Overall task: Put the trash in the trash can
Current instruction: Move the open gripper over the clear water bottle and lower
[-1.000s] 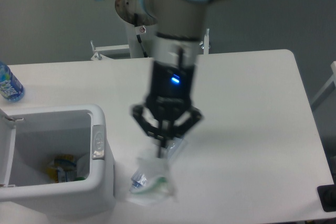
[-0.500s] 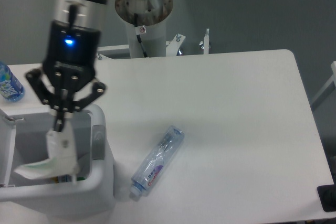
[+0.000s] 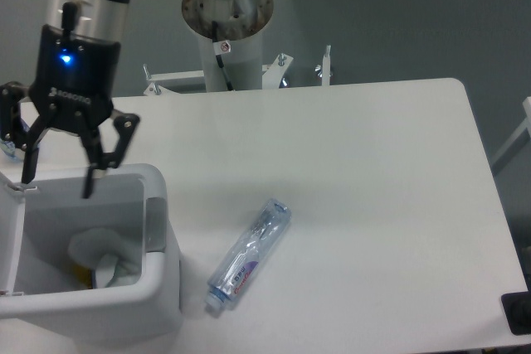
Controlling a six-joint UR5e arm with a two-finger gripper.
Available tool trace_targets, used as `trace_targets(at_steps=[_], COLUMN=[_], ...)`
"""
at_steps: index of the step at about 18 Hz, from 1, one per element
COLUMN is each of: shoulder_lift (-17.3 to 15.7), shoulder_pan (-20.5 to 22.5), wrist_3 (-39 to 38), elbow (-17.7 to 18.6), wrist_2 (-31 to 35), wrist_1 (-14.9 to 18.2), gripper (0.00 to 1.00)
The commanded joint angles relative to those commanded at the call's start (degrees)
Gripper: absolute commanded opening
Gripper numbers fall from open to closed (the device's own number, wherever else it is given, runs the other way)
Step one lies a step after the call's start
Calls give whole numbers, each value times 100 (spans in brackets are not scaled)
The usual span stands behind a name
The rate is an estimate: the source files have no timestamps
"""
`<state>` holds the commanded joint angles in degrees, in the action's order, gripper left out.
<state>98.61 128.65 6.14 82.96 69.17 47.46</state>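
Note:
My gripper (image 3: 56, 183) hangs open and empty over the far part of the white trash can (image 3: 162, 288) at the front left. The crumpled white wad (image 3: 101, 252) lies inside the can, on top of other rubbish. The flattened clear bottle (image 3: 248, 254) with its blue-and-red label lies on the white table (image 3: 373, 172) to the right of the can, running diagonally with its cap toward the front left. The can's grey latch (image 3: 154, 223) shows on its right rim.
The can's white lid (image 3: 7, 242) stands open at the left edge. The robot's base column (image 3: 227, 22) stands behind the table's back edge. The upright water bottle is hidden behind the gripper. A dark object (image 3: 516, 312) sits at the front right corner.
The gripper carried the white wad from beside the bottle leftward over the can, then opened. The wad dropped into the can. The flattened bottle stayed on the table.

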Motion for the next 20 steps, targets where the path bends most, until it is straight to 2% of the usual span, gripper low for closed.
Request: trace_targets(at_steps=[2,4,7,9,10,13,20], shoulder_lift=[0,18,26,52,122,369,896], shoulder_pan=[457,765,1135,1381,1426,1382,1180], wrist_3=[341,1174,2861,3496,3569,3954,4018], elbow=[141,430,1089,1450,1495,1495,1776], wrist_2=[9,0,18,105,253,1166,1257], wrist_1=[26,44,166,175,219,754,641], gripper=[100,100,100,100,100,100,100])
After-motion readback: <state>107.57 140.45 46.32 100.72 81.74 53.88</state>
